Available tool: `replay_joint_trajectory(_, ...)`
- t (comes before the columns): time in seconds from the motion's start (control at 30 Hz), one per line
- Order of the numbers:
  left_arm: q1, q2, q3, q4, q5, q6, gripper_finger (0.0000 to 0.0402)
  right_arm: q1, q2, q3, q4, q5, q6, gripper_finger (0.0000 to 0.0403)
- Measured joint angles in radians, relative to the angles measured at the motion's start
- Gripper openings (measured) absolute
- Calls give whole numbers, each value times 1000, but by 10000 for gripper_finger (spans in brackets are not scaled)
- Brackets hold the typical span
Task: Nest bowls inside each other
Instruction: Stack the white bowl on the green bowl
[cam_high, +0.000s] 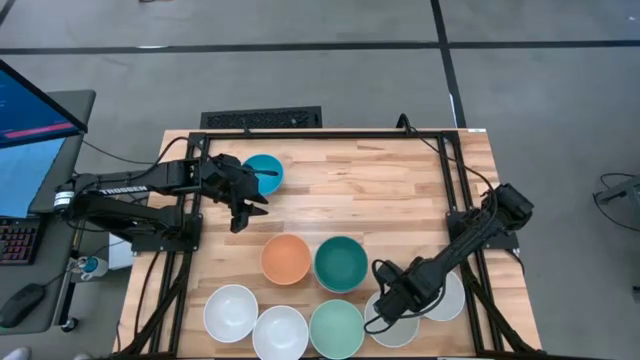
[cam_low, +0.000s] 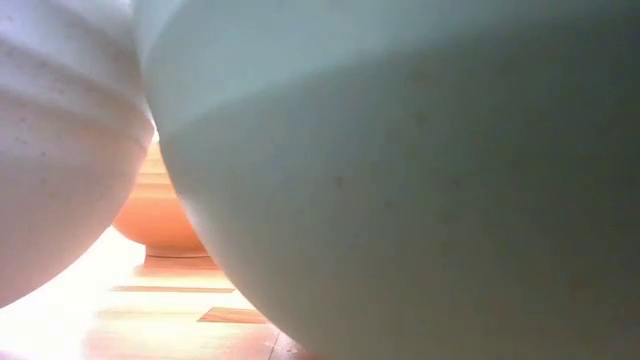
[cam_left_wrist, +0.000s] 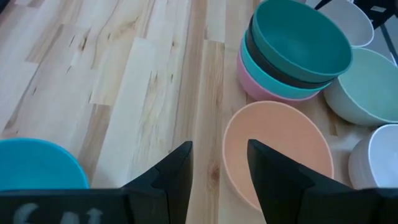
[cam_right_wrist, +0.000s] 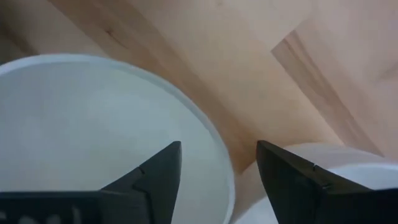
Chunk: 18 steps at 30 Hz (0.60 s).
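Mint green bowl (cam_low: 420, 180) fills the low view, flanked by a white bowl (cam_low: 60, 150) in the table's front row.
Right gripper (cam_high: 385, 305) is lowered over a white bowl (cam_right_wrist: 93, 137), fingers parted, nothing gripped. Left gripper (cam_high: 243, 208) is held open and empty between the blue bowl (cam_high: 263, 172) and orange bowl (cam_high: 286, 258). A dark green bowl (cam_left_wrist: 301, 40) tops a nested stack.

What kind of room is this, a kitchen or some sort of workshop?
Most likely a robotics lab or test room, not a kitchen. A wooden table framed in black rails carries two mounted robot arms, a computer monitor and keyboard sit beside it, and the floor is bare grey with cables trailing.
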Motion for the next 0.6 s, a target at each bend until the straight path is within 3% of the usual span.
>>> replay_joint_trajectory(0.27,0,0,0,0,0,-9,144,0,0,-36,23,-3,-6,219)
replay_joint_trajectory(0.6,0,0,0,0,0,-9,144,-1,0,-71,78,-41,-6,171)
